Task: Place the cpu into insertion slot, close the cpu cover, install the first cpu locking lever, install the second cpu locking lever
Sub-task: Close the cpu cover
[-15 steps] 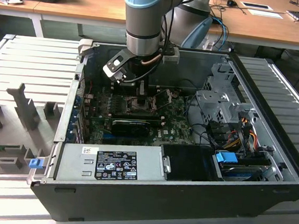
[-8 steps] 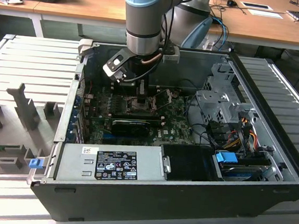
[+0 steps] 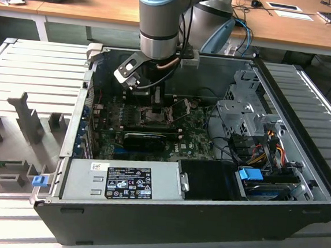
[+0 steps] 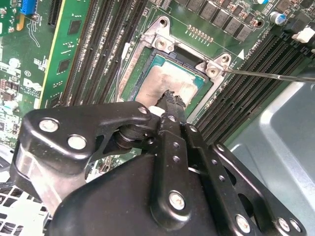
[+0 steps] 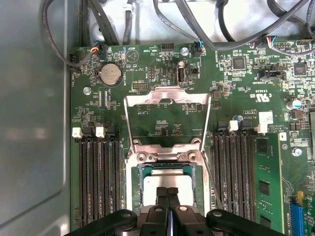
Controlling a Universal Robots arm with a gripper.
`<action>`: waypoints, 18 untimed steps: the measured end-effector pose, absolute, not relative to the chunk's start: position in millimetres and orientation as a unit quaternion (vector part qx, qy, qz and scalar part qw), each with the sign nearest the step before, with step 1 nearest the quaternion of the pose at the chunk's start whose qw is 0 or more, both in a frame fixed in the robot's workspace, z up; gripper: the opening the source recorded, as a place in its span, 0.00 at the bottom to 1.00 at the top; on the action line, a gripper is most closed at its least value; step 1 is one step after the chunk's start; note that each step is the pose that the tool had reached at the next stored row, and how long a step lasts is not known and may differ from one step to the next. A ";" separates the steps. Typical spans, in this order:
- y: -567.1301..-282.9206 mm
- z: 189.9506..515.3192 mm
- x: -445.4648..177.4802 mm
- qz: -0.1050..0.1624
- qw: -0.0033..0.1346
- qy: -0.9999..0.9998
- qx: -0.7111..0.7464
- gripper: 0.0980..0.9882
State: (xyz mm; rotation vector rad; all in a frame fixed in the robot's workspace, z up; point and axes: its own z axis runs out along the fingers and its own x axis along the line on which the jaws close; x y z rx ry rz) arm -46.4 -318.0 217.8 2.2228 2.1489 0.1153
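Note:
The cpu (image 5: 167,178) lies flat in the insertion slot (image 5: 132,183) on the green board, its pale silver face (image 4: 162,81) showing in both wrist views. My gripper (image 5: 167,192) is shut, its two black fingers pressed together with the tips right over the chip's near edge (image 4: 172,97); I cannot tell whether they touch it. The cpu cover (image 5: 167,95) stands flipped open beyond the slot, its cut-out middle showing board behind it. A thin locking lever (image 4: 275,76) sticks out unlatched beside the slot. In the exterior view the gripper (image 3: 155,107) reaches down into the open computer case (image 3: 204,211).
Rows of black memory slots (image 5: 96,177) flank the insertion slot on both sides. A long black card (image 3: 147,138) lies across the board nearer the power supply (image 3: 120,181). Cable bundles (image 5: 197,24) hang past the board's far edge. Drive bays (image 3: 242,113) fill the exterior view's right.

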 end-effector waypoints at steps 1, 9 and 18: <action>-318.0 218.2 -46.4 0.037 0.024 0.694 0.718 0.01; -318.0 221.9 -46.4 0.037 0.024 0.694 0.718 0.01; -318.0 224.5 -46.4 0.037 0.024 0.694 0.718 0.01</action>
